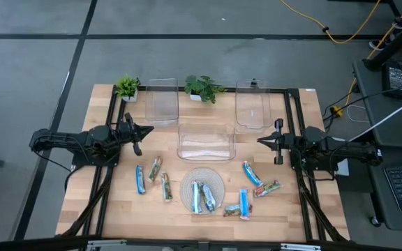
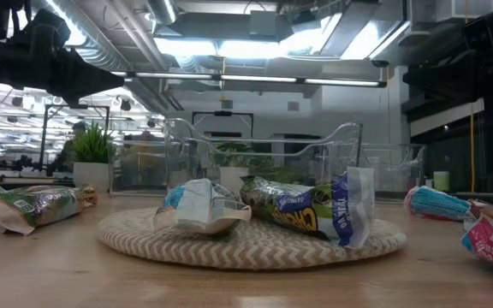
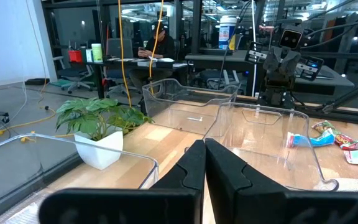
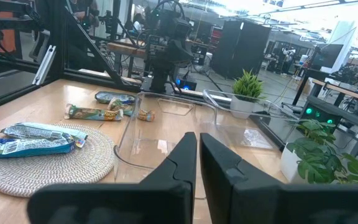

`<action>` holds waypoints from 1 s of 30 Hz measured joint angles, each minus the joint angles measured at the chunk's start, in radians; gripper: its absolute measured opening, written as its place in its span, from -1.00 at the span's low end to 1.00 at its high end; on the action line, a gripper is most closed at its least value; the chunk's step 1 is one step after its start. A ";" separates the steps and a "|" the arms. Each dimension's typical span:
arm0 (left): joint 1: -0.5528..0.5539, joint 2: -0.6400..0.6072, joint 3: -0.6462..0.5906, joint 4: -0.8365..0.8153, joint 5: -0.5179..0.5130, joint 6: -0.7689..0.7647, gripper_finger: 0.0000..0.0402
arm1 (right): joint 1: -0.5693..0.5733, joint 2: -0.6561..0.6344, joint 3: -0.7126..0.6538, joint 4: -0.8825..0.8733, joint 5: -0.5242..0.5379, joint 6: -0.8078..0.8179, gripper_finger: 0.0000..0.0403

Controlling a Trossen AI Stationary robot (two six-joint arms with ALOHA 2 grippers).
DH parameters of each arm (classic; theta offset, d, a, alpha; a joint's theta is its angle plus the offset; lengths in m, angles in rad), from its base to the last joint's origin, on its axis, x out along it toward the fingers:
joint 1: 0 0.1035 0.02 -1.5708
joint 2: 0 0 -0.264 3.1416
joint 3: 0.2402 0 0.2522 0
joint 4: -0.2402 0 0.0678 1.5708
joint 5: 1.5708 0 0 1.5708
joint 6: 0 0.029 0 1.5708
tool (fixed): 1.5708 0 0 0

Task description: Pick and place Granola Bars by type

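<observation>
High view: left hand [image 1: 150, 130] sits at bench's left edge, fingers pressed together, nothing in it; right hand [image 1: 259, 141] at the right edge, also pressed together and empty. Wooden bench [image 1: 117, 209] carries three clear bins [image 1: 206, 141], two back, one centre just behind the round woven mat [image 1: 202, 189]. Granola bars [image 1: 203, 196]: two on the mat, three left of it, approx five right of it, all lying flat on bench, none in a bin. Two small potted plants [image 1: 126, 87] at back edge. Low view: two bars side by side on the mat, green one left on bench, blue and red ones at right; bins behind. Left wrist view: its fingers [image 3: 225, 174] touching w/ no gap, pointing over bins toward the other arm; plant beside them; a person sits at a desk [image 3: 157, 43] in the room behind. Right wrist view: fingers [image 4: 222, 171] together, mat w/ two bars beside, more bars beyond.
</observation>
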 joint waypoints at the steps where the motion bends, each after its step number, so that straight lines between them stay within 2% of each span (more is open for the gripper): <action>1: 0.000 0.000 0.000 0.000 0.000 0.000 -0.96 | 0.000 0.000 0.000 0.000 0.000 0.000 -0.88; 21: 0.000 0.000 0.000 0.000 0.000 0.002 -0.98 | 0.000 0.000 0.000 0.000 0.000 -0.001 -0.88; 30: 0.000 0.000 0.000 0.000 0.000 0.123 -0.98 | 0.000 0.000 0.000 0.000 0.000 0.002 -0.88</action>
